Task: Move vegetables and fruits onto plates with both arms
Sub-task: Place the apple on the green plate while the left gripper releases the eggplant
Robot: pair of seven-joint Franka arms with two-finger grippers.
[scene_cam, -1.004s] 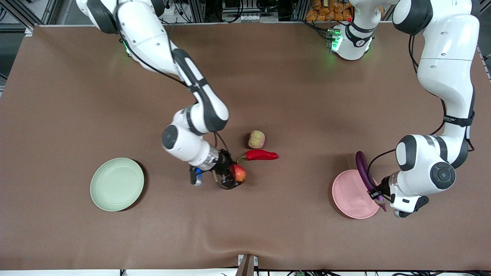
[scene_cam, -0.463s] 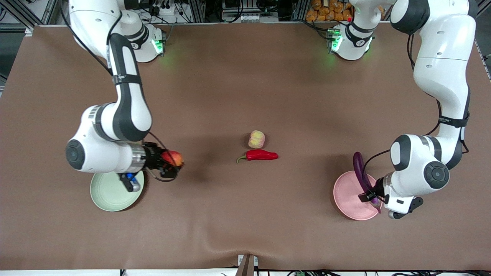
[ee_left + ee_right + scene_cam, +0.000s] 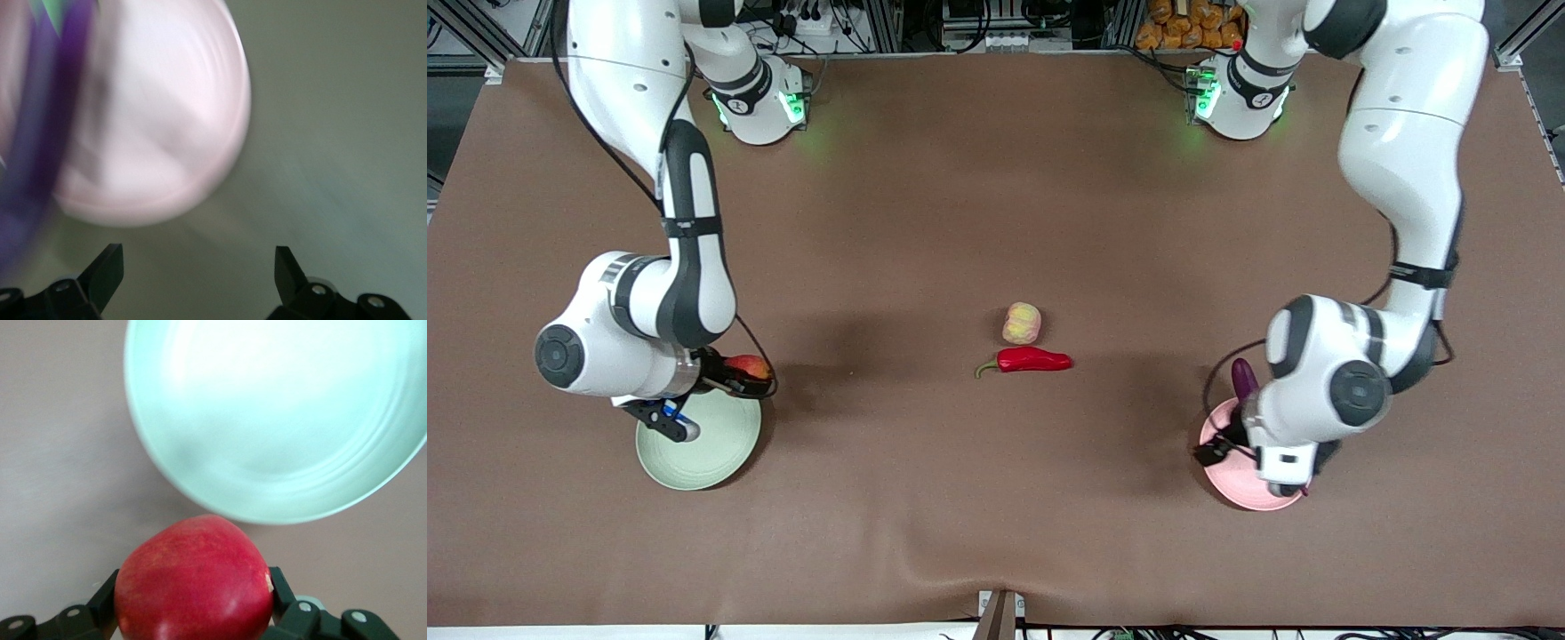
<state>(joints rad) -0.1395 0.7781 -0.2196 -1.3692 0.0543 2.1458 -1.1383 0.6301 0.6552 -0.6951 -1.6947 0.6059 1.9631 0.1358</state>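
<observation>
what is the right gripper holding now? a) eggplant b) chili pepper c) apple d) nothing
c: the right gripper is shut on the red apple, carried by the rim of the green plate.

Hidden and blurred parts

The white left arm covers most of the long purple eggplant; the round pale pink plastic plate smears at ten o'clock.

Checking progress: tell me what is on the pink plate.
Only the purple eggplant, along the pink plate's edge, beside the open left tool; whether it rests there is hidden by the left arm. The right tool holds the apple by the green plate.
</observation>
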